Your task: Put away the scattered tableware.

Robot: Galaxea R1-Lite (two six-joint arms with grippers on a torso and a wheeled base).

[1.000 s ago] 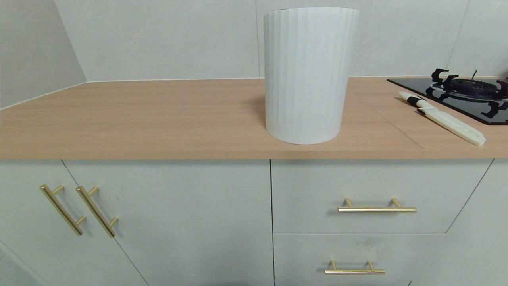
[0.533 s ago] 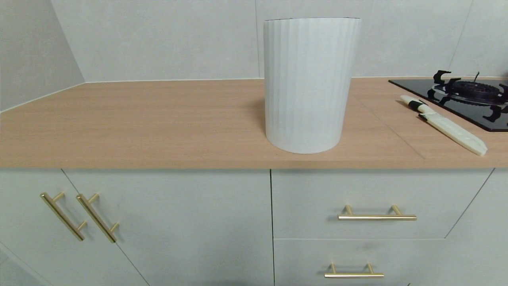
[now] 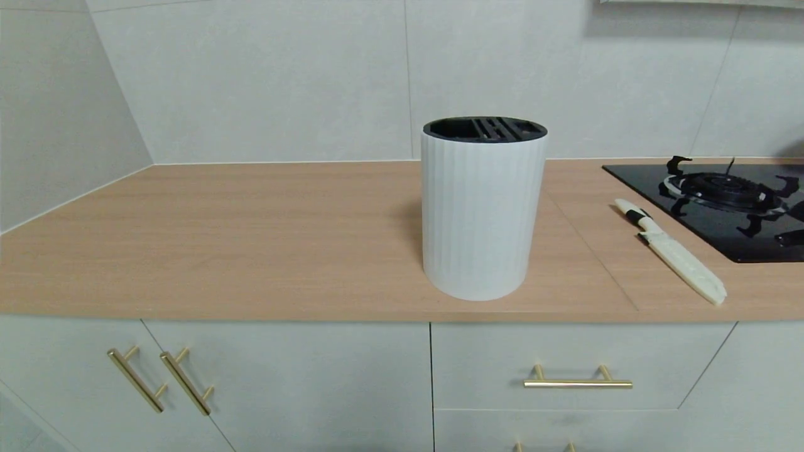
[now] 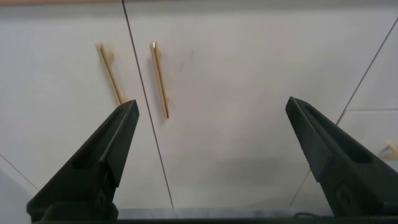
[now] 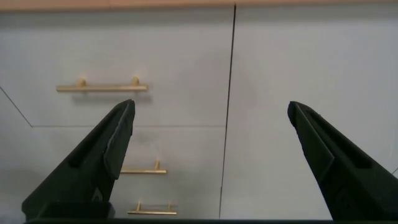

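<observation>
A cream-bladed knife (image 3: pixel 671 251) with a cream and black handle lies flat on the wooden counter (image 3: pixel 251 238), right of a tall white ribbed holder (image 3: pixel 481 207) whose black slotted top faces up. My left gripper (image 4: pixel 211 109) is open and faces the cabinet doors below the counter, with nothing between its fingers. My right gripper (image 5: pixel 211 112) is open too, in front of the drawer fronts, holding nothing.
A black gas hob (image 3: pixel 722 201) sits at the counter's right end, just beyond the knife. Tiled walls close off the back and left. Gold bar handles (image 3: pixel 160 380) mark the cabinet doors, and another gold handle (image 3: pixel 578 382) the drawer.
The head camera has risen: the counter, holder and knife sit lower in the picture and the holder's black top has come into sight. Nothing on the counter moved.
</observation>
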